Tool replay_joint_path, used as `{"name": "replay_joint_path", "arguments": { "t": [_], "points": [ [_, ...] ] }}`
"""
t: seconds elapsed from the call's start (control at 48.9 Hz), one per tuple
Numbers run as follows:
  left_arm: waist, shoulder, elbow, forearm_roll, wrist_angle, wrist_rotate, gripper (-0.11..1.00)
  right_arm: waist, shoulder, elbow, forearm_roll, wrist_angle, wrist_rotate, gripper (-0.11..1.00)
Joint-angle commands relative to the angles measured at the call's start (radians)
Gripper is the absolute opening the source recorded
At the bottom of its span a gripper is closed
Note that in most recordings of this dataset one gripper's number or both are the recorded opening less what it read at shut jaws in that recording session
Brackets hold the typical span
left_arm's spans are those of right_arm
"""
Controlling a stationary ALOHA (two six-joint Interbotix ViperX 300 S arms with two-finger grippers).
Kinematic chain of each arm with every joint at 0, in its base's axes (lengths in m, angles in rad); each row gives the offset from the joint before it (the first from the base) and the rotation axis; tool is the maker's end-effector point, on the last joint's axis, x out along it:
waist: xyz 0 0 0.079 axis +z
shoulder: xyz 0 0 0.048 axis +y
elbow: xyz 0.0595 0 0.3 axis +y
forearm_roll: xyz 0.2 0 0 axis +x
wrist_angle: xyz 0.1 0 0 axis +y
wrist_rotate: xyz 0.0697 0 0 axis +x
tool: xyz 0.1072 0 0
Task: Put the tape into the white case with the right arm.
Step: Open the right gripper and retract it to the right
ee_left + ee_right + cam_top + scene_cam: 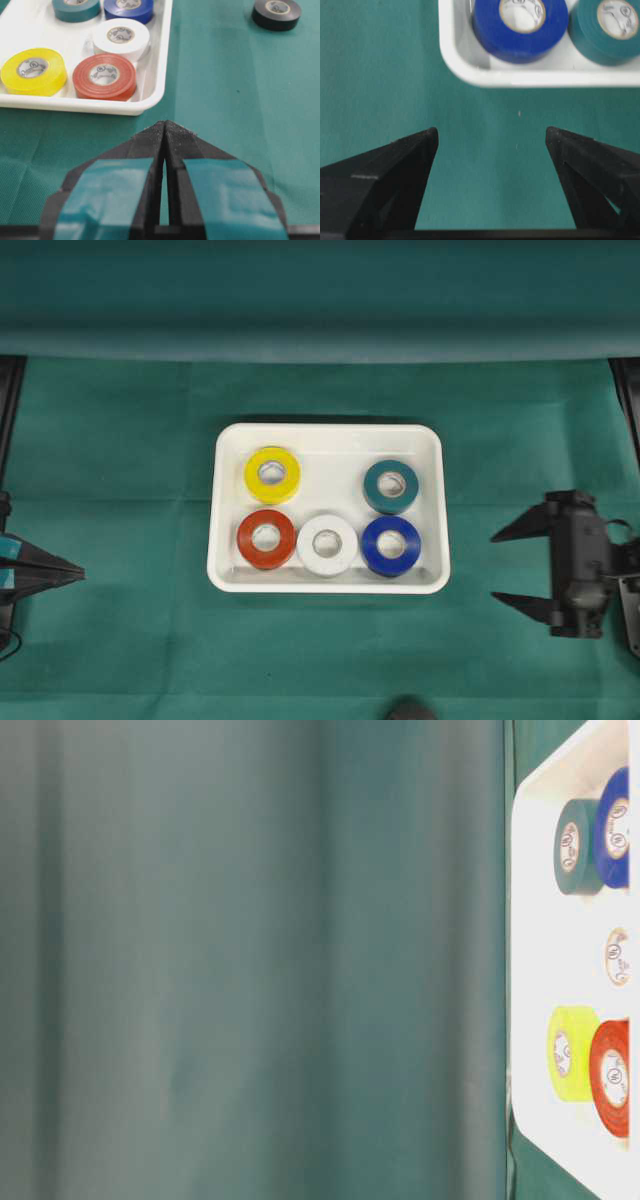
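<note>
Right claw [505, 567] stands spread wide and holds nothing, its two black fingers [400, 165] pointing toward the case [328, 583] from the right side of the table [120, 470], a strip of green cloth between tips and rim. Nearest to it in the case lie the blue roll [391, 545] and, behind that, the teal roll [391, 486]. Further in sit the white roll [327, 544], the red roll [266, 538] and the yellow roll [272, 474]; all five lie flat, the front three in a row along the near wall. A black roll [276, 13] lies flat on the cloth outside the case, well apart from it. Left claw [165, 127] rests at the left edge, its blue-banded fingers pressed together, pointing toward the case.
</note>
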State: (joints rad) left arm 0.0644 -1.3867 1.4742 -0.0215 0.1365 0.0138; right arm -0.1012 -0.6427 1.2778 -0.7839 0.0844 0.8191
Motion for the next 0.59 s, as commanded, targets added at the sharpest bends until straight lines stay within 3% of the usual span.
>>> {"name": "replay_joint_path", "arguments": {
  "t": [0.0,0.286,0.573],
  "points": [
    [0.006,0.014,-0.009,0.0,-0.012,0.0,0.0,0.002,-0.072,0.037,0.003,-0.012,0.002,0.64],
    [0.008,0.015,-0.009,0.0,-0.012,0.002,0.0,0.002,-0.268,0.115,0.003,-0.043,0.005,0.63],
    [0.008,0.015,-0.009,0.0,-0.012,0.002,0.0,0.034,-0.239,0.12,0.003,-0.083,0.005,0.63]
  ]
}}
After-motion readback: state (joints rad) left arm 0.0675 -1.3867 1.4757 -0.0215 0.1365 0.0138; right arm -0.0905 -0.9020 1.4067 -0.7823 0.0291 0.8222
